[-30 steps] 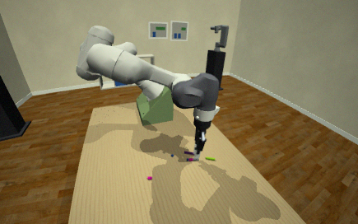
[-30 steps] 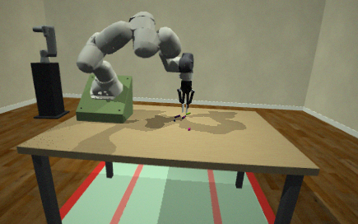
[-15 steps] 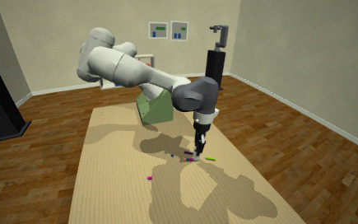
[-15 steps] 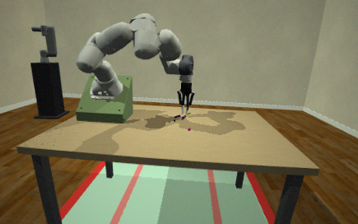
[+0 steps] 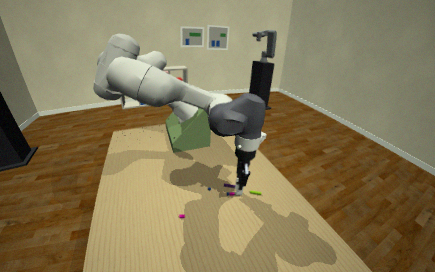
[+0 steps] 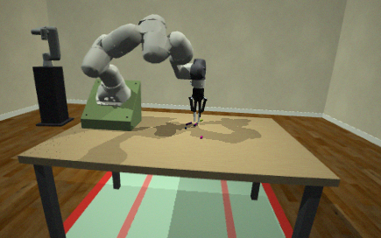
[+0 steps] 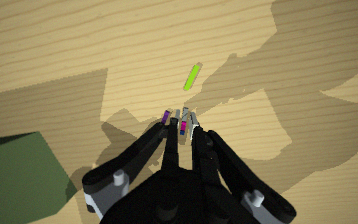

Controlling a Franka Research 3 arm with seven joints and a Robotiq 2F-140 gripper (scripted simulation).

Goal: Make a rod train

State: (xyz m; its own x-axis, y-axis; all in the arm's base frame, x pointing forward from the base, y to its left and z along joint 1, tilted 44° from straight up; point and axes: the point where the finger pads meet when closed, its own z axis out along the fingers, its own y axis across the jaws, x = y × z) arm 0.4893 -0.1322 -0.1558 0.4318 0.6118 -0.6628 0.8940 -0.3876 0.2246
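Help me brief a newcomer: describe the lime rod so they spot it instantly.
Start at the green base block and follow the arm down to the fingers. The lime rod lies alone just beyond them, the only yellow-green rod and longer than the others except the purple one.

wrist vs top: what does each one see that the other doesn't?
Wrist only: the narrow gap between the fingers, with a magenta rod lying in it, a blue bit at its near end and a grey piece alongside.

Top only: the whole arm, a second magenta rod lying apart, a lone blue rod, and the black stand.

Both: the gripper, slightly open and low over the table, the lime rod, the purple rod and the green base.
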